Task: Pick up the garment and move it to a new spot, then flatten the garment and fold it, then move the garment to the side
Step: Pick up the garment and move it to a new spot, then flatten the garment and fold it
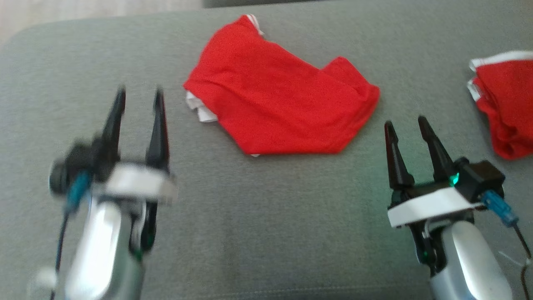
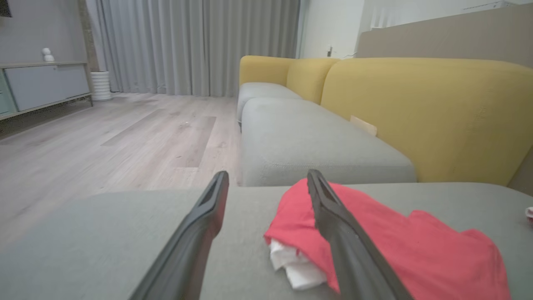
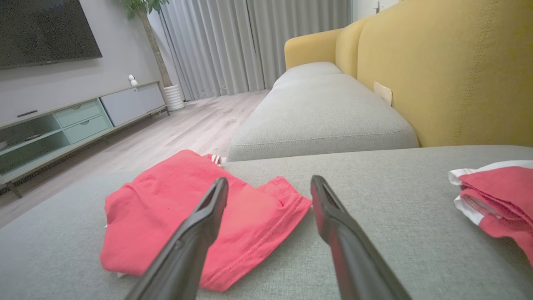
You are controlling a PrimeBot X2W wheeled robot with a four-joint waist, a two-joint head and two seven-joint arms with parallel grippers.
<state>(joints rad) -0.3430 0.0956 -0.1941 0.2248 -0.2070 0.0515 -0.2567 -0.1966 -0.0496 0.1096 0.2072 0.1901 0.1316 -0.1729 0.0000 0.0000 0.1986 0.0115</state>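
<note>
A red garment [image 1: 275, 104] with white trim lies folded on the grey cushion [image 1: 270, 229], in the upper middle of the head view. My left gripper [image 1: 139, 100] hovers open to its left, blurred, with nothing between its fingers. The left wrist view shows the garment [image 2: 416, 246] just right of and beyond the open gripper [image 2: 266, 177]. My right gripper [image 1: 406, 125] stands open below the garment's right corner, empty. In the right wrist view the garment [image 3: 166, 216] lies left of and ahead of that gripper [image 3: 268, 181].
A second red garment with white trim [image 1: 506, 108] lies at the cushion's right edge, also visible as a folded pile [image 3: 495, 196]. A yellow sofa back [image 2: 424, 112] and another grey seat [image 2: 316, 141] lie beyond. Wooden floor [image 2: 104, 141] drops off to the left.
</note>
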